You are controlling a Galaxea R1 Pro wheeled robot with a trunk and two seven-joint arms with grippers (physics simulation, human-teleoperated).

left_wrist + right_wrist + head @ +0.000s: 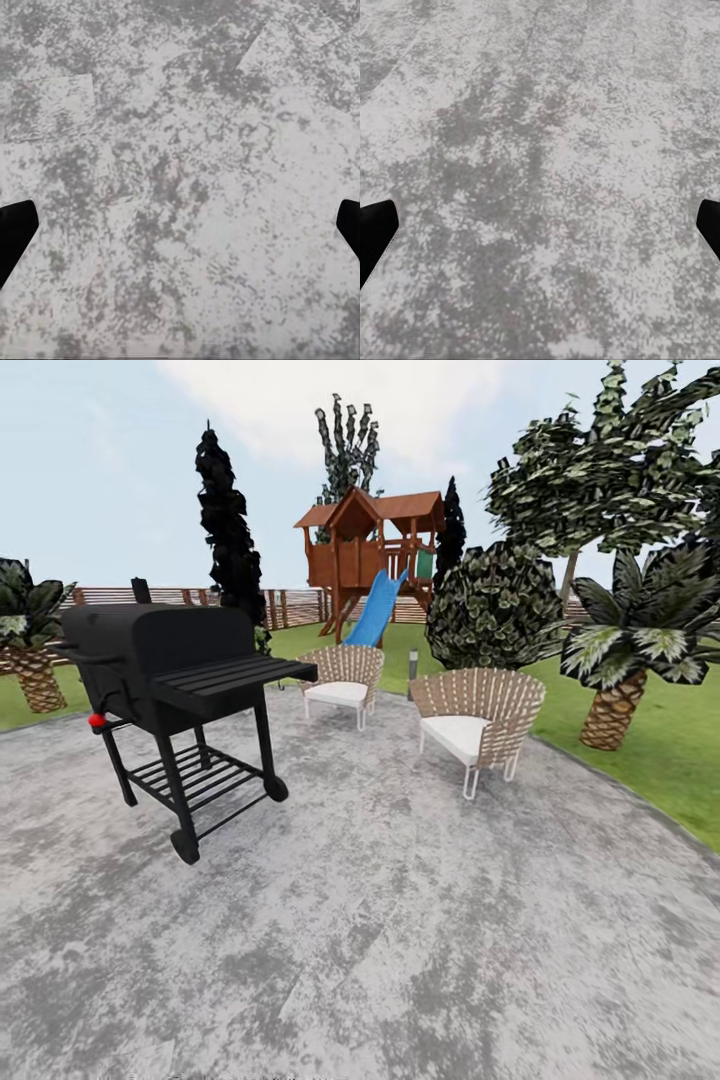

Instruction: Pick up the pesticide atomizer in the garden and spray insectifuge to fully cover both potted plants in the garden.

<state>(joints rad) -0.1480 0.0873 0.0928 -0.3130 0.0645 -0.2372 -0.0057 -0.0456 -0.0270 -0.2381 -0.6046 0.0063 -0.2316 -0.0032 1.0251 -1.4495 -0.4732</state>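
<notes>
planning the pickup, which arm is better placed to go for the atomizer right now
Neither, from these frames. Both wrist views look down at grey patio with each claw's fingers spread wide and holding nothing, and I can't spot the atomizer among the grill and chairs ahead.

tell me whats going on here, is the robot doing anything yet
Nothing is being handled right now. The robot stands on the grey paved patio, facing a black grill and two wicker chairs. Beyond them are lawn, a wooden play tower with a blue slide, shrubs and palms. Both wrist views look down at bare paving; the left gripper and right gripper are open and hold nothing. It seems to be on its way.
</notes>
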